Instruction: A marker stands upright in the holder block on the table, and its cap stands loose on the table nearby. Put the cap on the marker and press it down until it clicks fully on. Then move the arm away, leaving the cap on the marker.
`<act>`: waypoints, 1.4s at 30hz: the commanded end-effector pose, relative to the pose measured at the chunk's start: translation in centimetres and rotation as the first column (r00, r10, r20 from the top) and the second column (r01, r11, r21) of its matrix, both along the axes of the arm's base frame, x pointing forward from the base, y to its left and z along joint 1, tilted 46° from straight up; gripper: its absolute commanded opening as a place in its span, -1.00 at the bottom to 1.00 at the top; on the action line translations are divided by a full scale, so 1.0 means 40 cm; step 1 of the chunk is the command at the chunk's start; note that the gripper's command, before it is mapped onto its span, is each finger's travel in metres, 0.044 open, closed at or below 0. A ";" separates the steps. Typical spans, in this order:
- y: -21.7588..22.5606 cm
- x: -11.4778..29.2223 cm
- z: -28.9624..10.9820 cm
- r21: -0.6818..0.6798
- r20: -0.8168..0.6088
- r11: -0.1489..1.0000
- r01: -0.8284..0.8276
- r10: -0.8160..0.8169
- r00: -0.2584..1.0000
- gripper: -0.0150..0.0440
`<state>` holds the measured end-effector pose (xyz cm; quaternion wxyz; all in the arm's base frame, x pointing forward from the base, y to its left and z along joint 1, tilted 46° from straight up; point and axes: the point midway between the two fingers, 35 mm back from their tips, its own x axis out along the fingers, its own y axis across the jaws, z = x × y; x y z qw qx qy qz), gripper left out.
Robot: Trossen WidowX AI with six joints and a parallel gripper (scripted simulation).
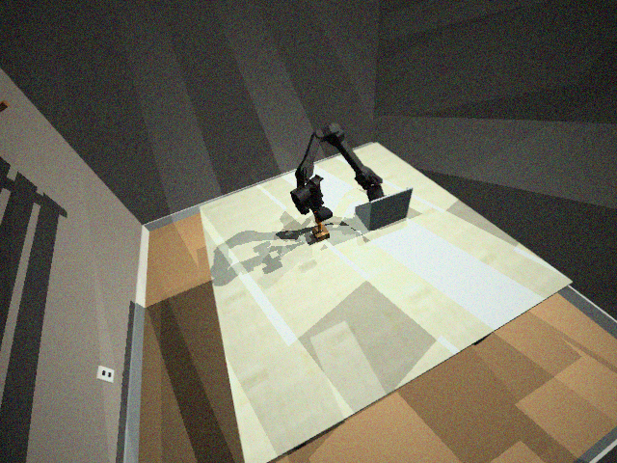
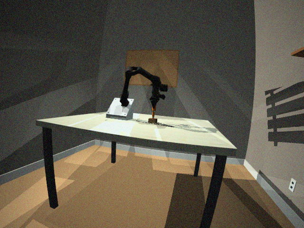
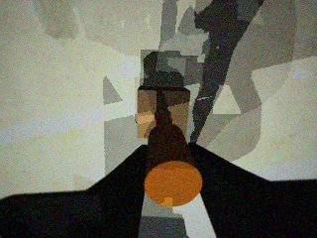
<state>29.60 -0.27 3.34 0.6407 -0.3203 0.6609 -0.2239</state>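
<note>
My gripper [image 1: 318, 217] [image 2: 154, 105] [image 3: 167, 149] points down and is shut on the orange cap [image 2: 154, 108] [image 3: 173, 184]. The cap is upright between the fingertips, its round orange end toward the wrist camera. The holder block [image 1: 321, 233] [image 2: 152, 120] [image 3: 146, 103] stands on the table right below the gripper. The marker [image 2: 153, 114] stands upright in the block, under the cap and roughly in line with it. In the wrist view the cap hides most of the marker. I cannot tell whether the cap's lower end touches or surrounds the marker's tip.
A slanted grey-white panel [image 1: 390, 210] [image 2: 118, 108] stands on the table [image 1: 279, 398] [image 2: 73, 125] beside the arm's base. Shadows of the arm fall around the holder block. A brown board [image 2: 152, 57] hangs on the wall behind.
</note>
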 end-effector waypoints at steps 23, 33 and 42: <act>-0.077 -0.002 -0.073 -0.009 -0.007 1.000 -0.006 0.005 1.000 -0.49; -0.084 -0.003 -0.079 -0.010 -0.007 1.000 -0.005 0.005 1.000 -0.49; -0.083 -0.002 -0.079 -0.005 -0.003 1.000 -0.001 0.001 1.000 0.13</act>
